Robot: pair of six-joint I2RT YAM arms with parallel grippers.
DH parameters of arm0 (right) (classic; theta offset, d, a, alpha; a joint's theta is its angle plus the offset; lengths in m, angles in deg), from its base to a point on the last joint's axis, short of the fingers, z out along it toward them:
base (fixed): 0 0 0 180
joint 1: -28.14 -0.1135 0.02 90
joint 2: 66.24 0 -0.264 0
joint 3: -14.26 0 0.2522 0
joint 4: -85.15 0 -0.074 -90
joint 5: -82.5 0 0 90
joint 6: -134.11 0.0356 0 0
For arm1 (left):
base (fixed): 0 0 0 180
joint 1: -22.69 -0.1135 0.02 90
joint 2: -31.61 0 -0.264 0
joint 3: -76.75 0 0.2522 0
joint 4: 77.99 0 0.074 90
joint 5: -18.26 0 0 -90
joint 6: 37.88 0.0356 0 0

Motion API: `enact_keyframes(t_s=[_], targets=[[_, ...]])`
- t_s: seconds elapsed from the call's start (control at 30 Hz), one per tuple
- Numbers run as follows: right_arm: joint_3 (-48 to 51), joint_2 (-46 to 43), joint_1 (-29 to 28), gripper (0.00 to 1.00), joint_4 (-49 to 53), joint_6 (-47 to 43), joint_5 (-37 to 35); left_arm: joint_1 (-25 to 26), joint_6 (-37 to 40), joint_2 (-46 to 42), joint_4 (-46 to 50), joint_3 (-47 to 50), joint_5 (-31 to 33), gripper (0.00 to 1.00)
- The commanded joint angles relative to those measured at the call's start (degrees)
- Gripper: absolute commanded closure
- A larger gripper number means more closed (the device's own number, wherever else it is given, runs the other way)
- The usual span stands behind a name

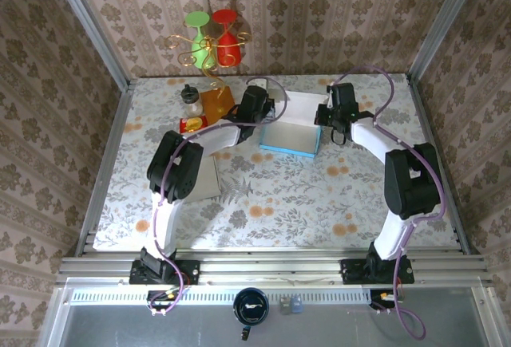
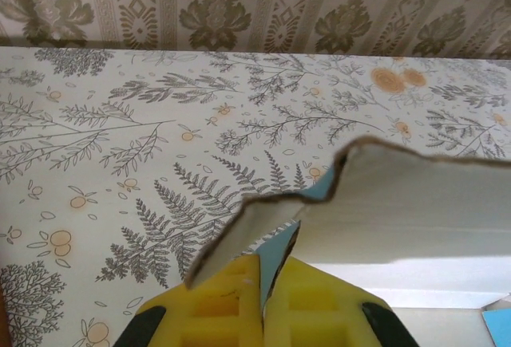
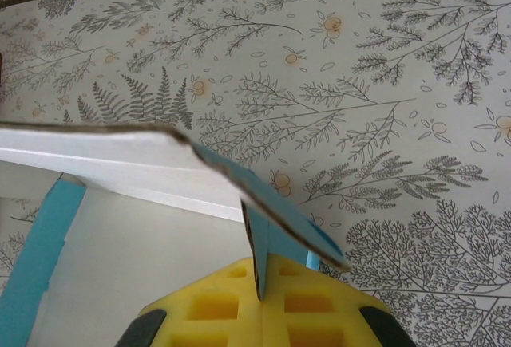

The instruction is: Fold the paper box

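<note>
Clamping paper box [image 1: 291, 133] flaps: L fingers [image 2: 254, 287] & R fingers [image 3: 270, 299] both closed tight on its cardboard, opp. sides.

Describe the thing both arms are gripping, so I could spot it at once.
Look at the flowered table, toward its far edge, between the two arms. There lies the paper box, pinched by the left pincer and the right pincer. It is white inside with sky-blue walls, unlike the orange object to its left.
</note>
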Motion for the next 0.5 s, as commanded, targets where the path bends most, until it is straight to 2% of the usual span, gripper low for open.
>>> enact_keyframes(t_s=[0.0, 0.23, 0.47], targets=[[1.95, -2.4, -1.95, 1.0, -5.87, 0.52, 0.43, 1.46, 1.68, -2.63, -9.18, 2.34, -5.19, 1.0], [6.58, -3.82, -3.32, 1.0, -9.5, -1.09, -2.96, 0.84, -1.07, -3.97, -15.97, 9.13, -7.37, 1.0], [9.25, -3.26, -5.1, 1.0, -11.98, -1.68, -5.96, 0.82, -3.35, -3.89, -18.58, 11.62, -8.93, 1.0]])
